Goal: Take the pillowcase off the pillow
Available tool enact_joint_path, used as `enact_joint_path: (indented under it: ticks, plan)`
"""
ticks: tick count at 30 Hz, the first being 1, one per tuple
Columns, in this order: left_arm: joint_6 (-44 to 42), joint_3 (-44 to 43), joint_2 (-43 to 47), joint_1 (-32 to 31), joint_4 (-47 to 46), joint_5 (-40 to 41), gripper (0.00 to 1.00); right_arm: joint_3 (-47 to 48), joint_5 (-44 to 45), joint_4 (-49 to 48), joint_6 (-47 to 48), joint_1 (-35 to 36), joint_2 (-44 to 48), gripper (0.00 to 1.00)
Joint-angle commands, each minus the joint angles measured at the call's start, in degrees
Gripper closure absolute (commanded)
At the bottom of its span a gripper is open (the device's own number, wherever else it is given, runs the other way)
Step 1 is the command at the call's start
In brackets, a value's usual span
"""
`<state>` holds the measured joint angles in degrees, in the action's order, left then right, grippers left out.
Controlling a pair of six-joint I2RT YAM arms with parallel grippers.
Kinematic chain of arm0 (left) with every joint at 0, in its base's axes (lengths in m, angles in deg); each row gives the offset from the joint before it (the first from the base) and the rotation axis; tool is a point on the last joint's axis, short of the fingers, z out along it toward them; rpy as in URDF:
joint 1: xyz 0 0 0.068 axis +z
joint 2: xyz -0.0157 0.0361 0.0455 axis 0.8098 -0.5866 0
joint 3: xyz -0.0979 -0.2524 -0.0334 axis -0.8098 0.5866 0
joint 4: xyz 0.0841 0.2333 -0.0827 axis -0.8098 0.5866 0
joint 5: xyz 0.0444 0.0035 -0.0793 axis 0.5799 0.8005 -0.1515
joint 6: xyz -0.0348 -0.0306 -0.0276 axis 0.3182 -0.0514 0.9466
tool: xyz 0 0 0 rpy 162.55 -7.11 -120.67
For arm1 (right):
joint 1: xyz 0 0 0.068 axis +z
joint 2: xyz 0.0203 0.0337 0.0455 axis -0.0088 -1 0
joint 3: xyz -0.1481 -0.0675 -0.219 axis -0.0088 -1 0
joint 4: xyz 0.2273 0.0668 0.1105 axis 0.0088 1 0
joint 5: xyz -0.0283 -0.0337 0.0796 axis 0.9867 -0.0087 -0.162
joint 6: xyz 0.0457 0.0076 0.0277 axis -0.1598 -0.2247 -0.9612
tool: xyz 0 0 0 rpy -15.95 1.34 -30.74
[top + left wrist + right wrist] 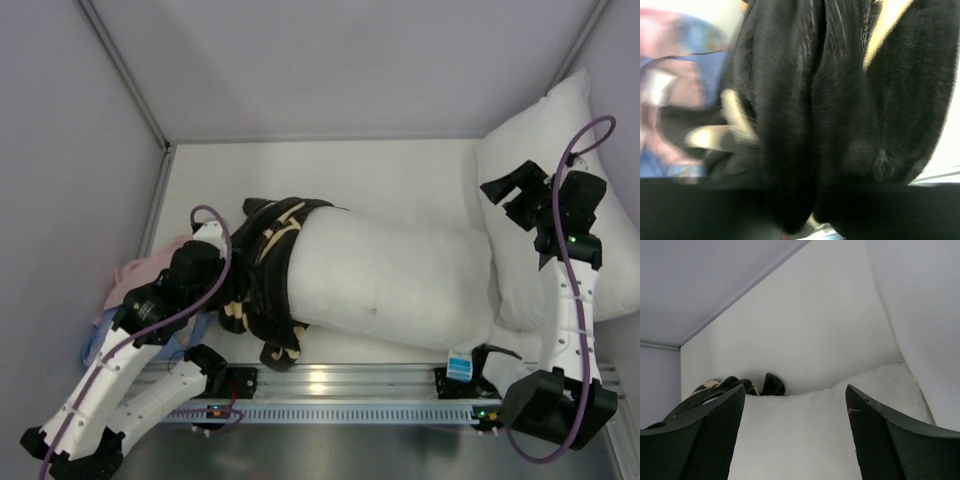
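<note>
The white pillow (390, 280) lies across the middle of the table, its blue-and-white tag (459, 366) at the near right corner. The black pillowcase (265, 265) with tan motifs is bunched over the pillow's left end only. My left gripper (228, 292) is pressed into that bunch. In the left wrist view black plush (805, 125) fills the frame and its folds converge into my gripper (805, 225), which is half open. My right gripper (520, 195) hovers open and empty over the pillow's right end (800, 440). The pillowcase shows at the far end in the right wrist view (740, 386).
A second plain white pillow (560, 140) leans in the right back corner behind my right arm. Pink and light-blue cloths (140, 275) lie against the left wall beside my left arm. A metal rail (340, 385) runs along the near edge.
</note>
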<state>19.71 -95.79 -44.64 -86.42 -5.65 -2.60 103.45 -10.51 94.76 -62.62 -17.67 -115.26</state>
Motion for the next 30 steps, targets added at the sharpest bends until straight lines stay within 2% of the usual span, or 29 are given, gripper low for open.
enact_joint_path:
  ticks: [1,3,9,15,16,20,22,27,30]
  plan:
    - [1.49,-1.07,0.80,0.43,-12.26,-7.01,0.23,0.30,3.00,-4.16,3.20,2.70,2.53,0.23]
    - [0.52,-3.00,0.01,0.43,-12.17,-7.97,0.01,1.27,5.02,-3.28,4.08,4.81,1.92,0.21]
    - [-0.80,-12.74,-2.53,0.35,-12.08,-7.46,0.01,2.06,3.88,-3.80,3.21,11.39,-0.54,0.21]
    - [-1.15,-21.46,-5.96,0.43,-11.29,6.06,0.01,0.40,7.22,-5.64,2.24,26.51,-0.72,0.23]
    - [-1.15,-22.77,-6.49,0.35,-11.29,10.87,0.01,0.13,8.18,-5.74,2.07,28.26,-0.72,0.23]
    - [-3.42,-20.68,-7.81,0.43,-16.90,18.30,0.01,-1.45,12.93,-6.35,1.80,37.66,-1.42,0.24]
    - [-4.66,-19.45,-10.08,0.35,-21.38,16.38,0.01,-1.89,13.64,-7.05,1.28,39.70,-2.21,0.24]
    - [-3.79,-20.50,-25.11,0.43,-23.42,5.32,0.01,-1.98,15.30,-7.67,0.92,46.03,-4.94,0.25]
    - [-4.93,-20.67,-31.53,0.35,-26.58,3.20,0.01,-2.33,17.06,-7.85,0.75,50.25,-5.55,0.25]
